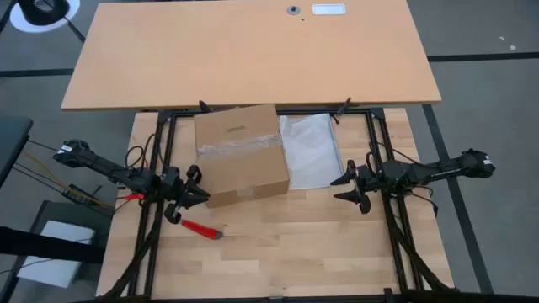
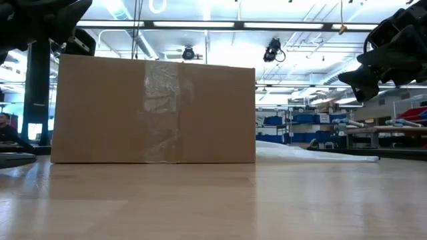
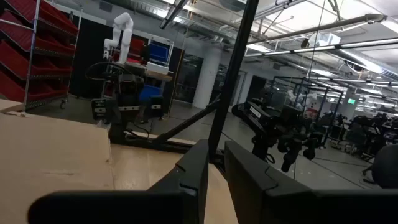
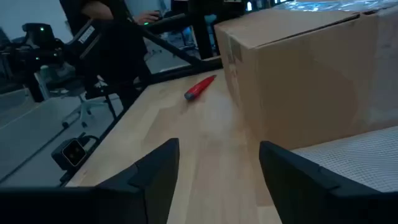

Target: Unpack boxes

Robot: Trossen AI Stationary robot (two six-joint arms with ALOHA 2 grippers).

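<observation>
The brown cardboard box (image 1: pixel 240 156) stands on its bottom on the wooden table, flaps closed, with clear tape over its top and down its near face (image 2: pixel 162 113). My left gripper (image 1: pixel 202 194) hovers by the box's near left corner, raised above the tabletop. Only a narrow gap shows between its fingers (image 3: pixel 214 177), and nothing is in it. My right gripper (image 1: pixel 341 187) hangs open to the right of the box, pointing toward it (image 4: pixel 217 174). In the low view it is well above the table (image 2: pixel 373 67).
A clear plastic bag (image 1: pixel 310 151) lies flat against the box's right side. A red-handled tool (image 1: pixel 200 229) lies near the left gripper. A large tabletop (image 1: pixel 253 50) borders the far edge. Bare wood (image 1: pixel 286 252) spreads toward the near edge.
</observation>
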